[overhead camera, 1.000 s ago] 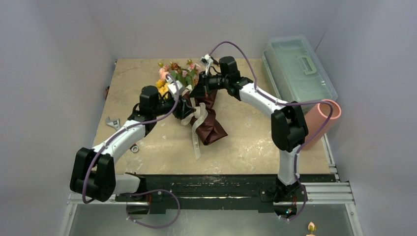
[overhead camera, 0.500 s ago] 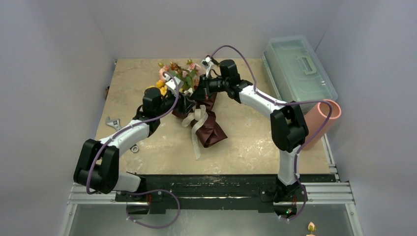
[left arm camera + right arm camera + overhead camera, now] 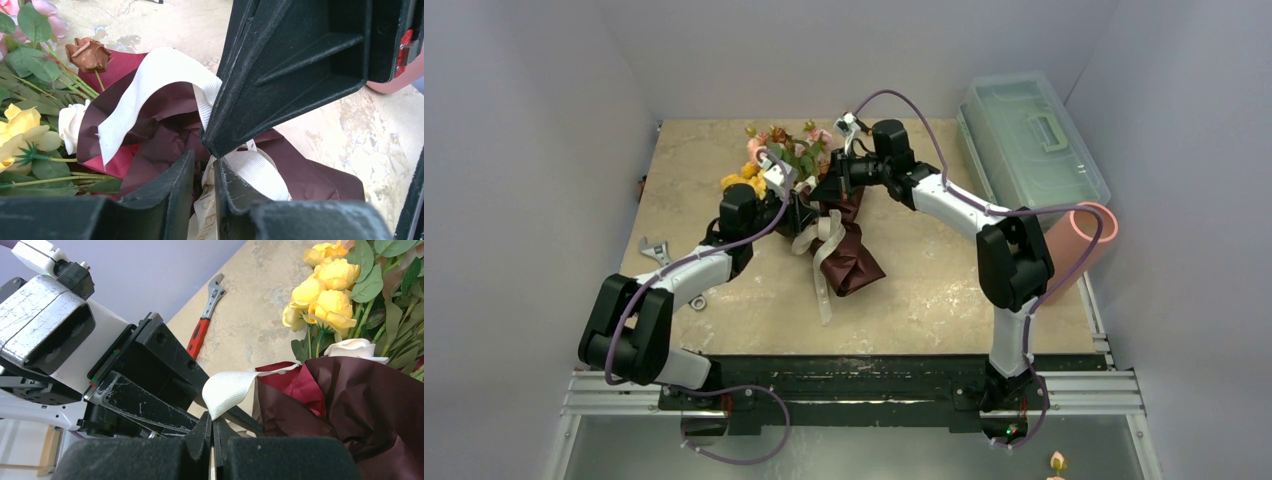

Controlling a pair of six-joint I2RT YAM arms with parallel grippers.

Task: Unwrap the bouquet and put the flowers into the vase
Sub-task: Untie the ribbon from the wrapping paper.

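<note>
My right hand (image 3: 212,427) is pressed together on a loose tail of the cream ribbon (image 3: 230,390). My left hand (image 3: 204,167) has its fingers nearly together around a ribbon tail, but I cannot tell if they bite. The bouquet (image 3: 819,205) lies toward 12 o'clock on the worktop (image 3: 924,290), and the vase (image 3: 1074,245) is at its 3 o'clock edge. I judge the knot opens best by pulling both ends apart slowly, without dragging the dark red paper (image 3: 165,135). I count one bouquet, one vase, one ribbon.
</note>
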